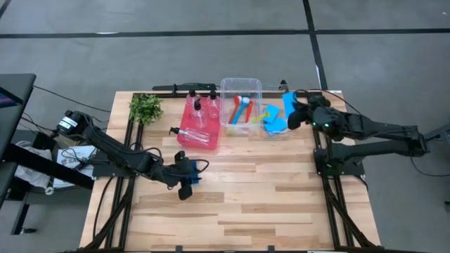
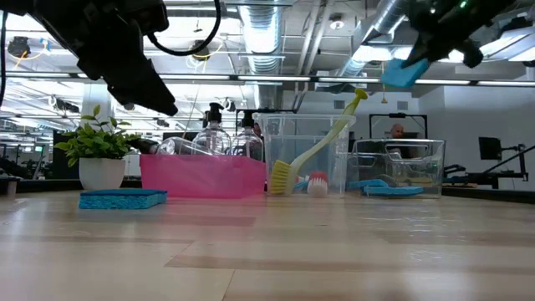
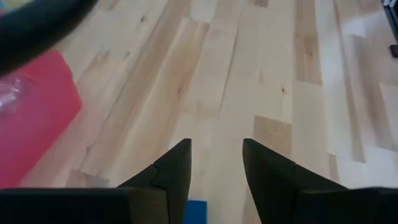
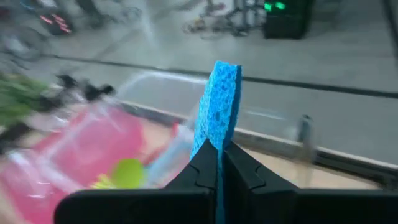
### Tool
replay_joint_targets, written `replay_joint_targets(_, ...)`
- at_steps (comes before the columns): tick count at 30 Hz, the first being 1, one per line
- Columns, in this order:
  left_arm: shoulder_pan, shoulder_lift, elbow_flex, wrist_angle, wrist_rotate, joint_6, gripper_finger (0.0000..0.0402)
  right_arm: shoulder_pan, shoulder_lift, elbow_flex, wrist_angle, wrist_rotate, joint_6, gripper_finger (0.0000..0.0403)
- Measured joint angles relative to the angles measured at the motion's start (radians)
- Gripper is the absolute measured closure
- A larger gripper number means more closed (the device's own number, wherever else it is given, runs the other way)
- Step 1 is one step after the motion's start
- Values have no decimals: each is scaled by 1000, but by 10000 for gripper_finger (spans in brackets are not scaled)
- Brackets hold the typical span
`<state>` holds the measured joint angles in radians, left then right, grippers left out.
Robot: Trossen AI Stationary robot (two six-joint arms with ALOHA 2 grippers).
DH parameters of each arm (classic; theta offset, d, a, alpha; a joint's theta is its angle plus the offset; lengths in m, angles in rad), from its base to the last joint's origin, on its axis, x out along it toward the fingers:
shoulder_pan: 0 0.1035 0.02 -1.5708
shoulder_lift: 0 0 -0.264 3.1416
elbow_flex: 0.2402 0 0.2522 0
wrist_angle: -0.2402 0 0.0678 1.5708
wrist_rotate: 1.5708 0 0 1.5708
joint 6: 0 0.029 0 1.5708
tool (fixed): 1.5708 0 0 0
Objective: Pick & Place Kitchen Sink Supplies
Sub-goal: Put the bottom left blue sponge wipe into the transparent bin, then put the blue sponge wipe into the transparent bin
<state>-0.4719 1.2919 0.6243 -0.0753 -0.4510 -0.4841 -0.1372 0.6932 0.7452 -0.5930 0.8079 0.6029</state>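
Right gripper (image 4: 217,163), its fingers pinched tight on a blue sponge (image 4: 219,104), hangs in the air just beyond the right-hand end of the clear bin (image 1: 241,93) that serves as the scene's marker. The sponge stands on edge between the fingers; its lower part is buried in the grip, and in the high view it shows as a blue patch beside the wrist.

Left gripper (image 3: 214,163) hovers over bare wood of the table (image 1: 281,197), well to the near left of the clear bin, fingers parted about halfway and holding nothing. A second blue sponge (image 2: 123,198) lies flat on the boards under it; from above only a sliver shows beneath the arm, and the left wrist camera catches just one corner at the frame's edge.

Inside the clear bin lie long-handled brushes: a red brush (image 1: 236,109), a blue brush (image 1: 245,107), and a yellow-green brush (image 2: 322,144) leaning up over the rim. Directly left of the bin, touching or nearly so, sits the red tray (image 1: 184,133) with clear bottles (image 1: 197,114), two or three upright and one apparently lying down; glare makes the count uncertain. A smaller bin (image 2: 399,167) to the right holds more blue sponges (image 1: 275,123), their number unclear. A potted plant (image 1: 145,107) stands left of the tray.
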Motion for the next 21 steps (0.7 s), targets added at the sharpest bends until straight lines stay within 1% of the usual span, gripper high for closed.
replay_joint_targets(2, 0, 0, 0, -4, 17, -23, 257, -48, 26, -1, -14, -23, -6, 399)
replay_joint_targets(7, 0, 0, 0, -15, 59, -52, 257, -158, 98, -1, -9, -139, -34, 380)
replay_joint_targets(10, 0, 0, 0, -15, 62, -52, 257, -196, 140, -1, -4, -153, -30, 360)
replay_joint_targets(14, 0, 0, 0, -15, 62, -52, 257, -218, 153, -1, 18, -157, -29, 326)
replay_joint_targets(21, 0, 0, 0, -15, 63, -53, 257, -200, 128, 0, 18, -162, -26, 246)
